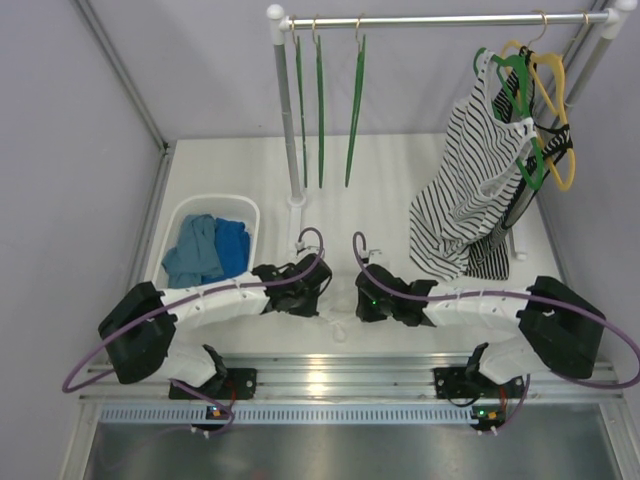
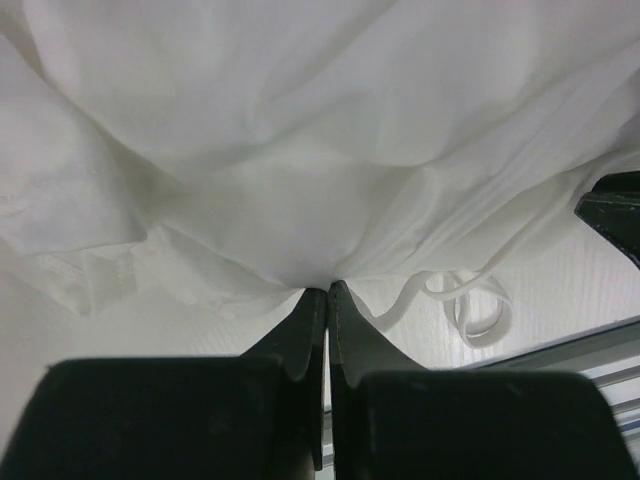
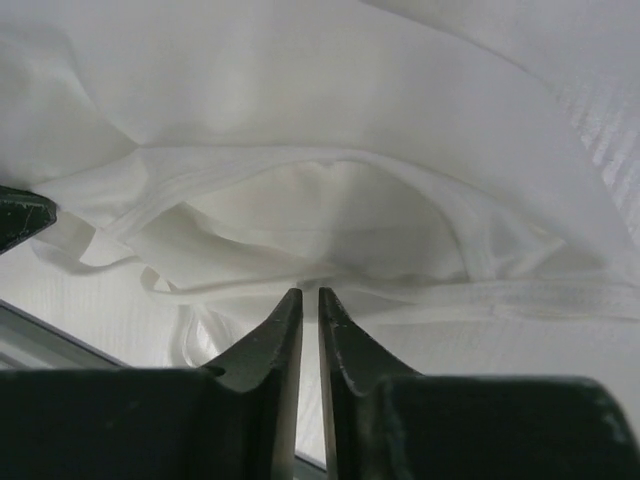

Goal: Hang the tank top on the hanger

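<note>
The tank top (image 2: 300, 150) is pinched by left fingers (image 2: 303, 325) near the counter (image 2: 570, 290) edge; right fingers (image 3: 280, 335) almost together at hem, grip indeterminate.

Four green hangers (image 1: 320, 110), three bare, one bearing one of two striped tops (image 1: 470, 170); one yellow hanger (image 1: 555, 95); one basket (image 1: 215, 198); one tank top (image 2: 300, 150); two hands: left hand (image 2: 327, 292), right hand (image 3: 308, 295).

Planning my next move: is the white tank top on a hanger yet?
Not yet. The tank top is bunched at the left fingers, down by the table; three green hangers on the rail hang bare.
</note>
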